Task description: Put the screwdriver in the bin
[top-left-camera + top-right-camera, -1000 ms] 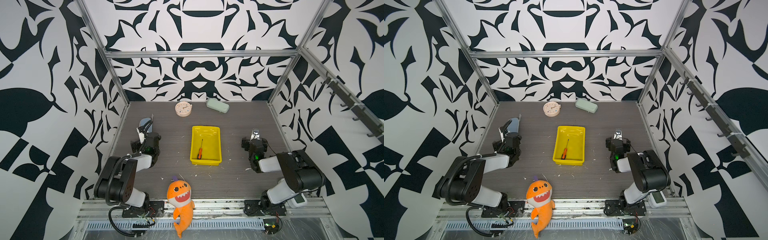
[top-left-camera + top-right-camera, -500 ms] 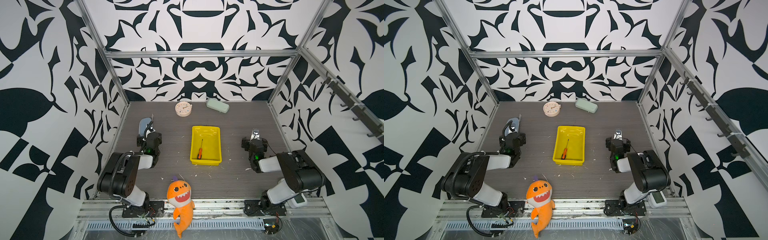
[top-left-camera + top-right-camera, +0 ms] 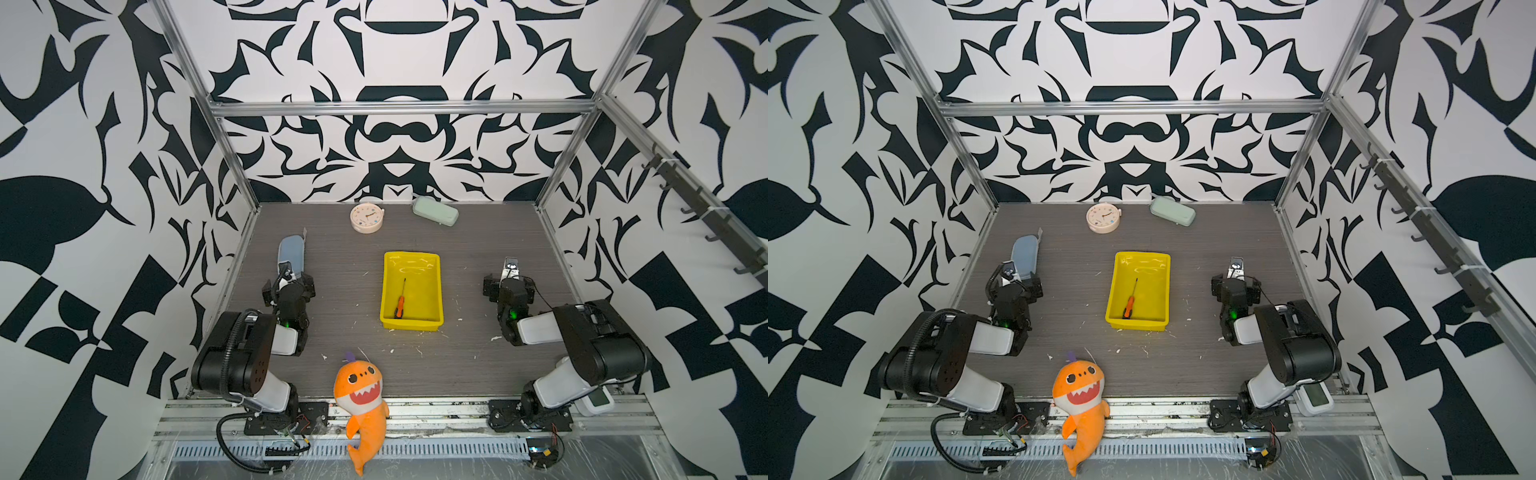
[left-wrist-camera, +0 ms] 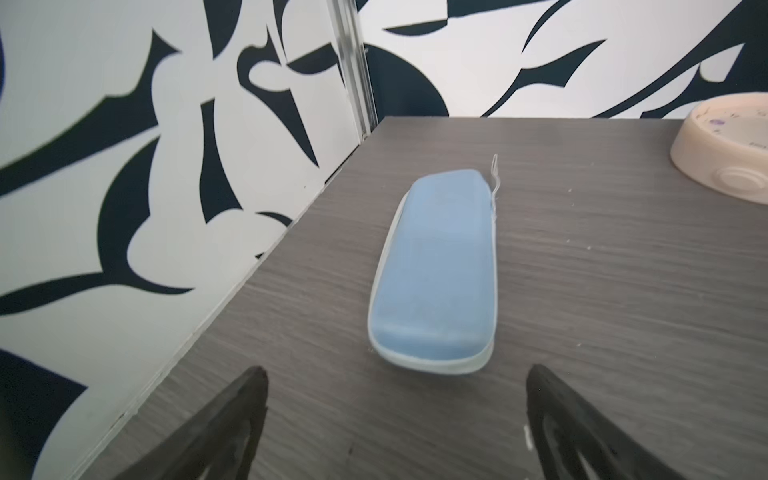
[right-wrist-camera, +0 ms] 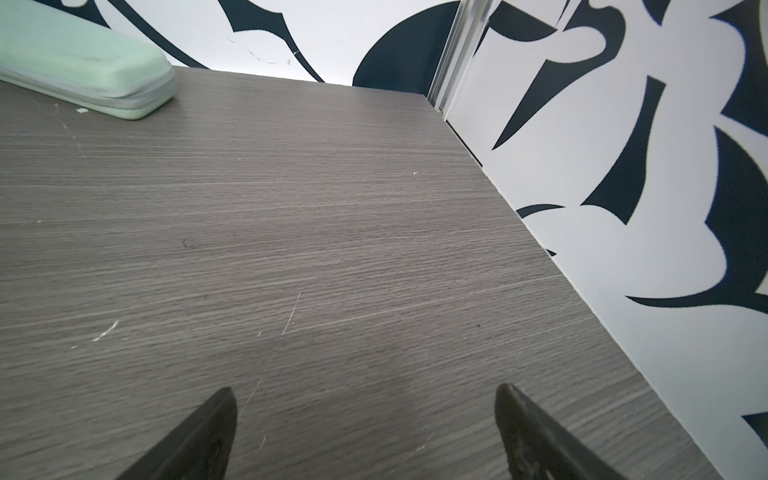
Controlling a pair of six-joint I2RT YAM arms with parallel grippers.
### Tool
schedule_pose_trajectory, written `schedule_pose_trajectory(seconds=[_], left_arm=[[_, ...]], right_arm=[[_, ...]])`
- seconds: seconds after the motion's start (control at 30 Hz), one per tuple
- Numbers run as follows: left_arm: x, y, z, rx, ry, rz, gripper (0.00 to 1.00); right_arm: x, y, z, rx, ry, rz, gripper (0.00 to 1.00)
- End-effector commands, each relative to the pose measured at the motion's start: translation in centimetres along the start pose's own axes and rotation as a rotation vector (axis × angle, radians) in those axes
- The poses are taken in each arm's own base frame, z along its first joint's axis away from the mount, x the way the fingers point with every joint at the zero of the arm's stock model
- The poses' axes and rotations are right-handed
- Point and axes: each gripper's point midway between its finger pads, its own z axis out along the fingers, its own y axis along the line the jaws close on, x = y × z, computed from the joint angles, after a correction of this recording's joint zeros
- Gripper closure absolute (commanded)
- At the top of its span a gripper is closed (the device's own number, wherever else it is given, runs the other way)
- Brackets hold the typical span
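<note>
**On the tabletop (image 3: 478, 249): screwdriver (image 3: 401, 297) inside bin (image 3: 424, 286), both tools empty**

Across the grey wood-grain tabletop, each arm sits folded at its own side, well apart from the bin.

Left tool (image 4: 395, 395): jaws spread wide with nothing between them, tips just short of the near end of a blue case (image 4: 436, 270).

Right tool (image 5: 365, 415): jaws likewise spread wide, holding nothing, over bare tabletop.

An orange plush shark (image 3: 361, 399) leans over the front edge. The yellow bin stands at centre in both top views. A pale green case (image 3: 435, 211) lies by the back wall, with a round clock (image 3: 367, 217) near it on the left.

The screwdriver lies flat on the bin floor, mostly in the front half. Its orange handle points toward the front wall and its shaft toward the back. Neither tool touches it.
</note>
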Motion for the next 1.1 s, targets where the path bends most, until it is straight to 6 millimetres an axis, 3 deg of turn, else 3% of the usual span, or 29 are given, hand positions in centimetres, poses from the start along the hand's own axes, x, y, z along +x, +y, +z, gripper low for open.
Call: schedule_pose_trajectory(seconds=[0.0, 0.1, 0.27, 1.07], left_arm=[[-1.8, -1.3, 0.2, 0.071, -0.111, -0.037, 0.0], [-1.6, -1.4, 0.2, 0.079, -0.072, -0.045, 0.0], [-1.2, -1.3, 1.9, 0.089, 0.008, -0.057, 0.0], [-0.9, -1.1, 2.2, 0.101, 0.037, -0.068, 0.0]], right_arm=[[-1.9, 0.3, 0.0, -0.009, -0.058, 0.03, 0.0], [-1.9, 0.3, 0.0, -0.01, -0.057, 0.03, 0.0], [-1.9, 0.3, 0.0, -0.011, -0.057, 0.03, 0.0], [-1.9, 0.3, 0.0, -0.01, -0.058, 0.031, 0.0]])
